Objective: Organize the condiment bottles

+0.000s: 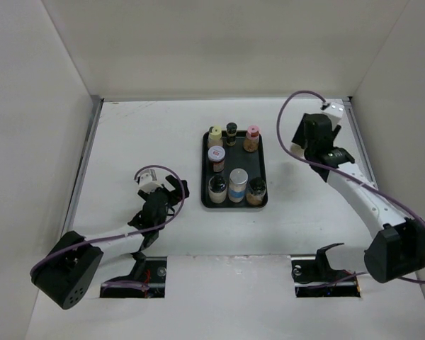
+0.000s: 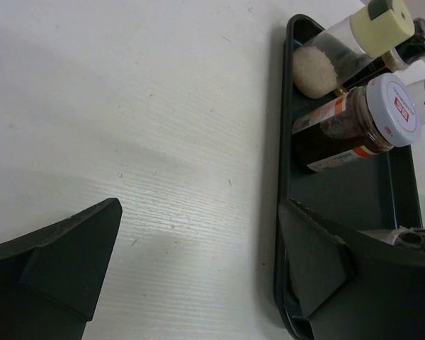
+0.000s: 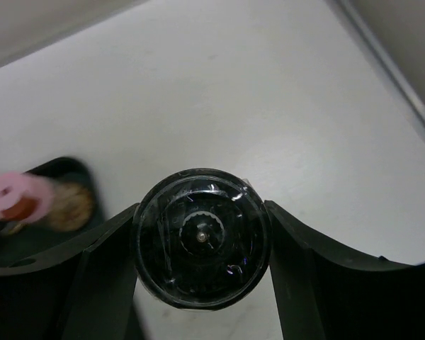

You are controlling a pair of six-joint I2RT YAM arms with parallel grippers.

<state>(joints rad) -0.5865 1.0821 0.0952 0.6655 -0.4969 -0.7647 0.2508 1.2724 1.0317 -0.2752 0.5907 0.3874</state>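
- The tray (image 1: 207, 170) is flat and black, with round corners. Seven bottles stand in it.
- Three stand in a row at the far end: a yellow-cap bottle (image 1: 214, 134), a thin dark bottle (image 1: 231, 132) and a pink-cap bottle (image 1: 252, 137).
- The yellow-cap bottle is clear and holds pale grains.
- A jar (image 1: 217, 157) with a white and red lid stands next, by the left rim. It holds brown stuff.
- Three more stand in a row at the near end: a black-cap jar (image 1: 217, 188), a tall bottle (image 1: 238, 185) with a blue and white label, and a dark-cap jar (image 1: 256, 190).
- The right gripper (image 3: 200, 244) pinches one more bottle, the held bottle (image 3: 200, 227). Its fingers press on both sides.
- The held bottle shows its round, shiny black cap and part of its pale body. It is off to the right of the tray, near the far right corner of the table (image 1: 142, 142).
- The left gripper (image 2: 191, 269) is spread wide, with nothing in it. It is over bare table, near the tray's left rim.
- The table is white with faint lines like wood.
- White walls (image 1: 35, 106) stand on three sides. Purple cables (image 1: 287, 117) loop over both arms.
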